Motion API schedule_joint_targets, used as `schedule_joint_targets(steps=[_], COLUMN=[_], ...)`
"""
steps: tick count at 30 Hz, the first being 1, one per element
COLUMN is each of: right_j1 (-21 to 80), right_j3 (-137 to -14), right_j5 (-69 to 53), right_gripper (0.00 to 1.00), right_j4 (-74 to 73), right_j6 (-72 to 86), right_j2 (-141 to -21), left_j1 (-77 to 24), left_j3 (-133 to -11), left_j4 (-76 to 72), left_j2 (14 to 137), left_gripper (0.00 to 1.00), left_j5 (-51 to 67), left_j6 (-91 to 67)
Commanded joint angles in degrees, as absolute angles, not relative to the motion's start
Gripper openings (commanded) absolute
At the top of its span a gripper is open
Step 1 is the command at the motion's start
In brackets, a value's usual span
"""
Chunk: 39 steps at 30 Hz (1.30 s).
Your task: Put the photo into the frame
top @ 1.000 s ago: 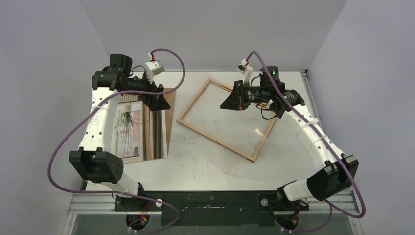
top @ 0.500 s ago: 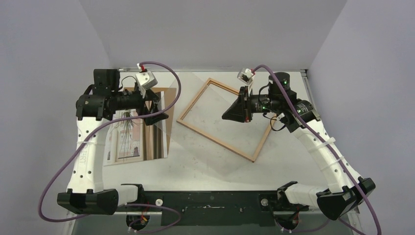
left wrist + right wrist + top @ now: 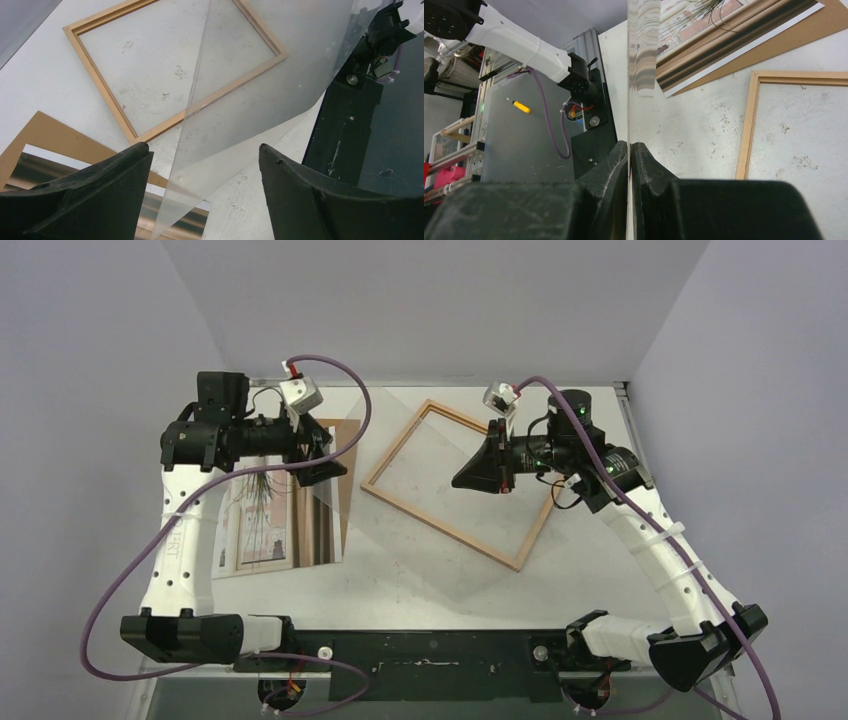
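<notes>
The frame (image 3: 440, 528) (image 3: 102, 82) (image 3: 745, 125), a light wooden border, lies flat mid-table with bare table showing inside it. The photo (image 3: 262, 510) (image 3: 55, 162) (image 3: 704, 10) lies face up at the left on a brown backing board (image 3: 345, 440) (image 3: 45, 130). My right gripper (image 3: 462, 480) (image 3: 629, 145) is shut on the edge of a clear pane (image 3: 260, 90) (image 3: 410, 540) and holds it raised over the table. My left gripper (image 3: 325, 455) (image 3: 204, 146) is open, and the pane's far corner hangs between its fingers without touching them.
The black base rail (image 3: 430, 650) (image 3: 345, 130) runs along the near table edge. Grey walls enclose the back and both sides. Purple cables loop over both arms.
The right gripper has turned and lifted the clear pane toward the left. The left arm has moved only a little, its open gripper now at the pane's left corner.
</notes>
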<state>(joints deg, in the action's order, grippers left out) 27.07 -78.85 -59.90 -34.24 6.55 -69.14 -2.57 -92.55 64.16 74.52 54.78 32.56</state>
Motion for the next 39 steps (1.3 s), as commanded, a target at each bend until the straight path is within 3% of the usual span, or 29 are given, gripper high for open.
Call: schedule_joint_targets(steps=[1, 12, 14, 18, 20, 23, 26, 29, 33, 36, 39], right_j1=[27.4, 27.3, 27.3, 27.3, 27.3, 27.4, 27.1, 24.4, 15.2, 9.1, 7.2], right_j3=[-79.7, -79.7, -79.9, -79.0, -78.4, -77.2, -75.9, -72.7, -63.1, -53.9, -48.4], right_j5=[-62.0, -60.3, -59.3, -57.7, -57.8, -57.7, -53.6, -47.3, -42.0, -40.5, -38.2], right_gripper=[0.06, 0.08, 0.08, 0.07, 0.08, 0.16, 0.61, 0.87, 0.99, 0.90, 0.90], right_j4=[-28.3, -21.8, -21.6, -18.6, -17.0, -13.9, -13.4, -12.2, -5.7, 1.4, 3.3], right_j6=[6.7, 9.5, 9.9, 12.8, 14.0, 16.2, 17.0, 19.4, 28.5, 34.7, 36.1], right_j2=[-68.8, -72.5, -73.5, -74.1, -74.3, -74.6, -74.6, -74.8, -73.6, -71.1, -68.6], left_j1=[-3.1, -3.6, -3.6, -3.6, -3.7, -3.8, -3.9, -3.9, -3.9, -4.0, -4.0], left_j3=[-98.5, -100.8, -100.4, -98.8, -97.4, -95.7, -93.9, -92.5, -90.3, -89.0, -88.0], left_j4=[69.3, 74.9, 74.5, 71.6, 69.3, 65.9, 62.2, 60.4, 58.8, 57.4, 56.3], left_j2=[76.8, 77.3, 76.8, 75.7, 74.8, 73.4, 71.7, 71.2, 71.0, 70.7, 70.1], left_gripper=[0.73, 0.43, 0.33, 0.03, 0.00, 0.00, 0.00, 0.00, 0.00, 0.00, 0.00], left_j5=[60.6, 60.3, 60.1, 60.0, 59.8, 59.6, 58.6, 57.5, 55.8, 54.4, 53.0], left_j6=[36.0, 39.6, 39.4, 36.7, 34.8, 32.6, 30.5, 29.3, 28.7, 27.9, 27.5])
